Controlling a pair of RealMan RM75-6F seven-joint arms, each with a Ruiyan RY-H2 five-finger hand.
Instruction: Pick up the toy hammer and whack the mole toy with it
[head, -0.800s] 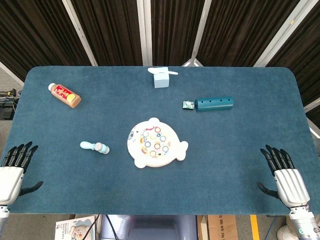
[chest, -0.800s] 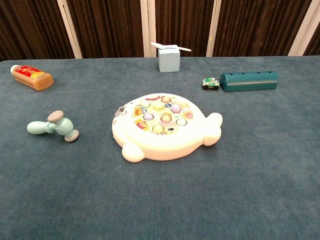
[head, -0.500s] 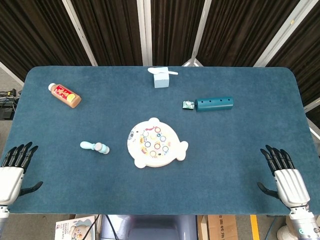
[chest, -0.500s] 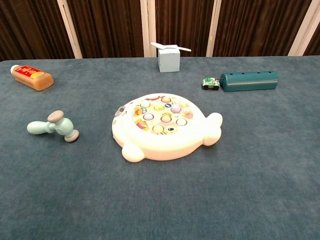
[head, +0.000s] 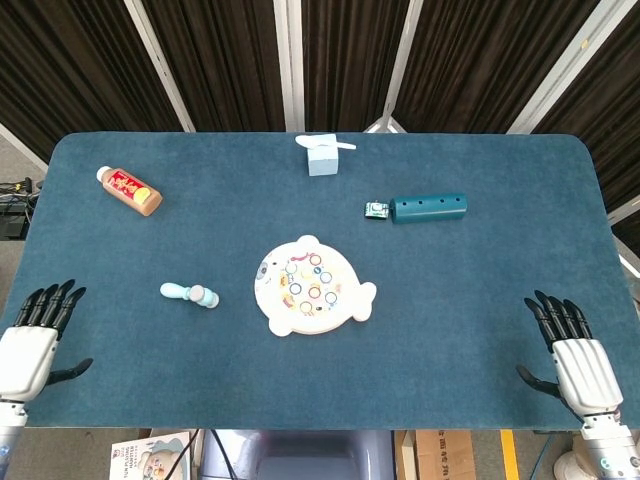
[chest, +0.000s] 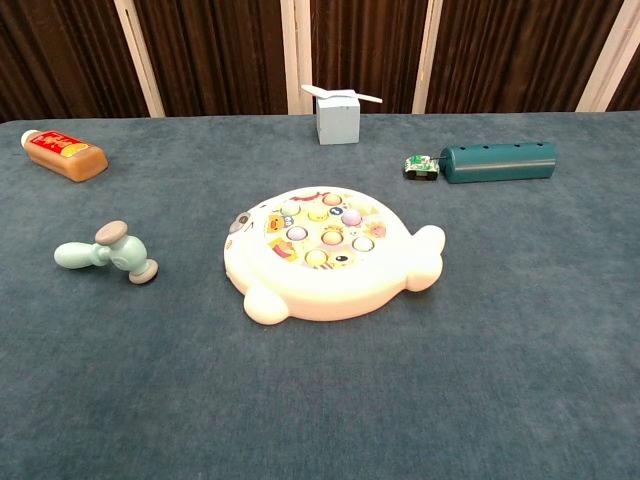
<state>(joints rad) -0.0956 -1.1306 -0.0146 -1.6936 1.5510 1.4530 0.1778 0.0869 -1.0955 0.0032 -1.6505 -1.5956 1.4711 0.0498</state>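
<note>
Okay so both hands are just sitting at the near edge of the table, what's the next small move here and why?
Probably reach the left hand forward and inward toward the toy hammer. It lies untouched on the cloth, left of the mole toy, and closer to that hand than to the right hand. Both hands are open and hold nothing.

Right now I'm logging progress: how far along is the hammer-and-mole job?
Nothing looks done yet. The toy hammer lies untouched on the table, left of the mole toy. Nothing is in hand: the left robot hand and right robot hand sit open at the near edge. Grasping and whacking remain.
</note>
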